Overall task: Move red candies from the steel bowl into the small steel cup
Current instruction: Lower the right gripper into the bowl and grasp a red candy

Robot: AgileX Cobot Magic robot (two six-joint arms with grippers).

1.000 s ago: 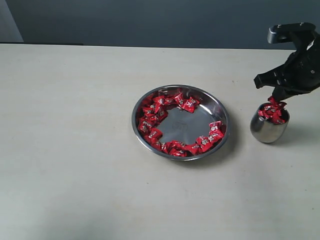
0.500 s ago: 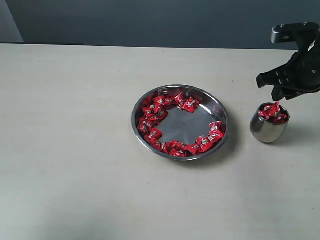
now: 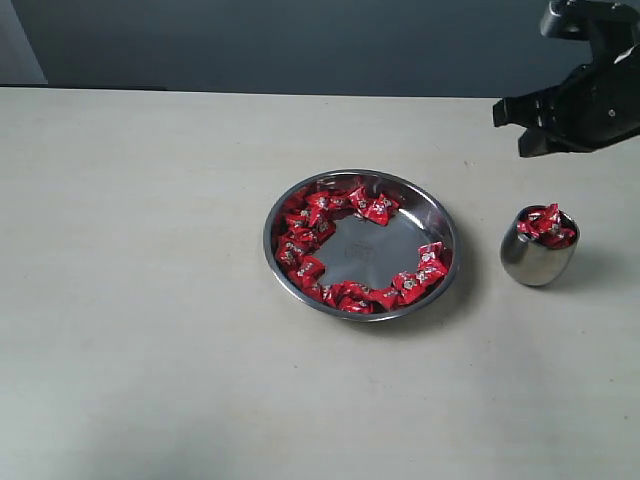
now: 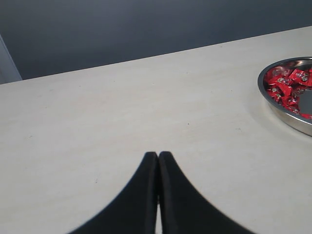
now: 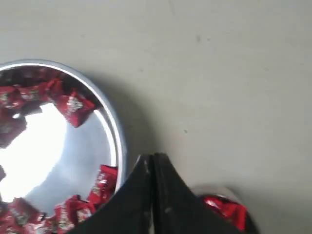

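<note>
The steel bowl (image 3: pixel 375 250) sits mid-table with red candies (image 3: pixel 310 215) ringed along its inside edge. To its right stands the small steel cup (image 3: pixel 535 262), heaped with red candies (image 3: pixel 545 224). My right gripper (image 3: pixel 512 128) hangs above and just left of the cup, well clear of it. In the right wrist view that gripper (image 5: pixel 152 157) is shut with nothing between its fingers, the bowl's rim (image 5: pixel 114 136) on one side and the cup's candies (image 5: pixel 229 207) on the other. My left gripper (image 4: pixel 157 155) is shut and empty over bare table, away from the bowl (image 4: pixel 278 105).
The pale table (image 3: pixel 150 300) stretches wide to the left of and in front of the bowl. A dark wall (image 3: pixel 300 40) runs behind the table's far edge. The gap between bowl and cup is narrow.
My right gripper has risen from the cup's mouth and drifted slightly left. The candy seen at its tips a second ago now lies on the heap in the cup.
</note>
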